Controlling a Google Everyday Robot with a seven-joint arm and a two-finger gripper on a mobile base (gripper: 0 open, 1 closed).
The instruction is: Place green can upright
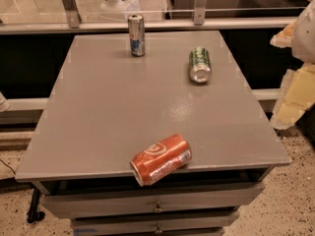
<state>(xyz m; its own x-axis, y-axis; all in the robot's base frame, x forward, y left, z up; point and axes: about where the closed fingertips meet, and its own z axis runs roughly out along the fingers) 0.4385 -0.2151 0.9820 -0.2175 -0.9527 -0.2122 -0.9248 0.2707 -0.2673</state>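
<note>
The green can (pixel 200 64) lies on its side on the grey table (pixel 113 112), at the back right, with one silver end turned toward the camera. My gripper (pixel 289 102) shows as pale, yellowish parts at the right edge of the view. It is off the table's right side, well to the right of the green can and a little nearer the camera. It touches nothing and holds nothing that I can see.
An orange-red can with a white swirl (pixel 161 160) lies on its side at the table's front edge, partly overhanging. A slim silver-and-blue can (pixel 136 35) stands upright at the back. Drawers (pixel 157 205) sit under the tabletop. A rail (pixel 147 24) runs behind.
</note>
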